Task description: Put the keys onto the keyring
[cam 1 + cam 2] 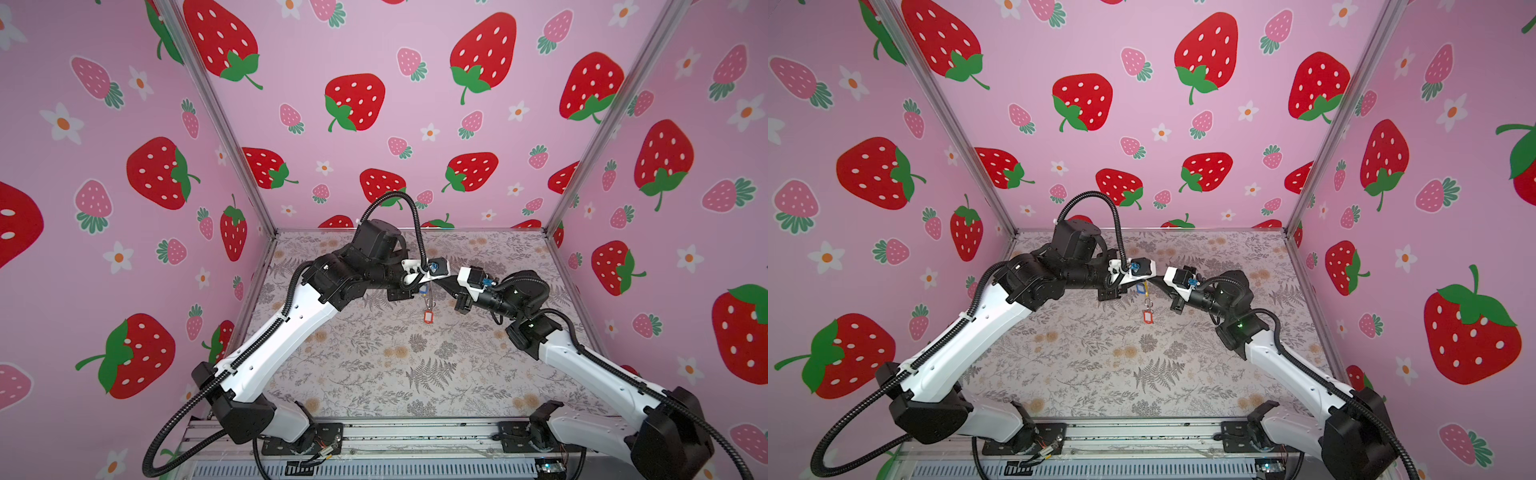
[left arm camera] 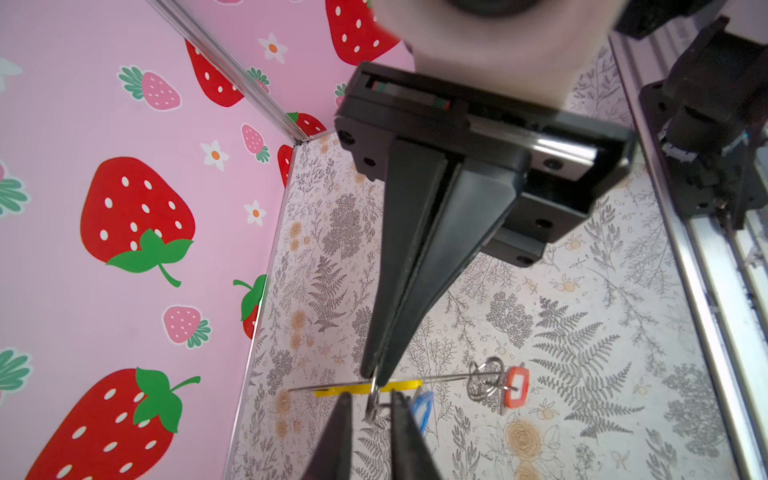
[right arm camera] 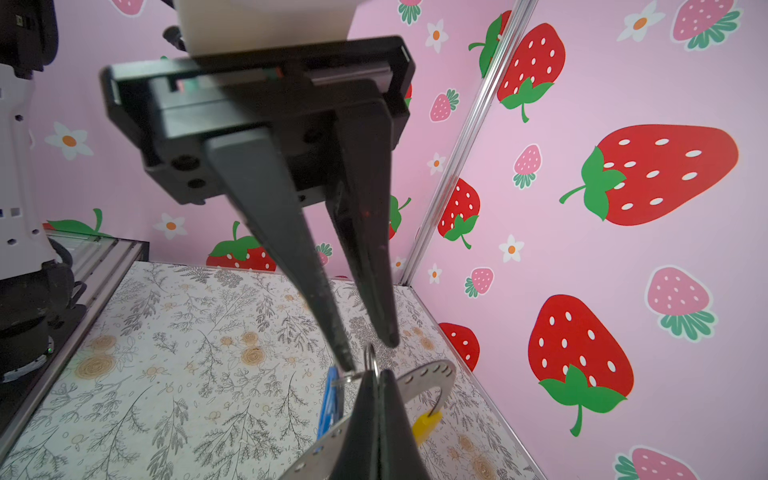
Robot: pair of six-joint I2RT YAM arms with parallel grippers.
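Observation:
Both grippers meet in mid-air over the table's middle. My right gripper [image 3: 375,374] is shut on the small metal ring [image 3: 371,358] of the blue-tagged key [image 2: 422,409]. Its tips lie against the keyring [image 3: 430,374], a thin grey hoop with a yellow segment [image 2: 365,387]. Whether the hoop is pinched too, I cannot tell. My left gripper [image 2: 371,397] stands open around that small ring, not touching it. The red-tagged key [image 2: 516,384] hangs on the hoop, low in both top views [image 1: 428,317] [image 1: 1147,316].
The floral table [image 1: 374,365] lies below the hanging keyring. Strawberry-patterned walls [image 1: 124,166] close it in on three sides, with metal corner posts [image 1: 232,137]. An aluminium rail [image 1: 415,432] with both arm bases runs along the near edge.

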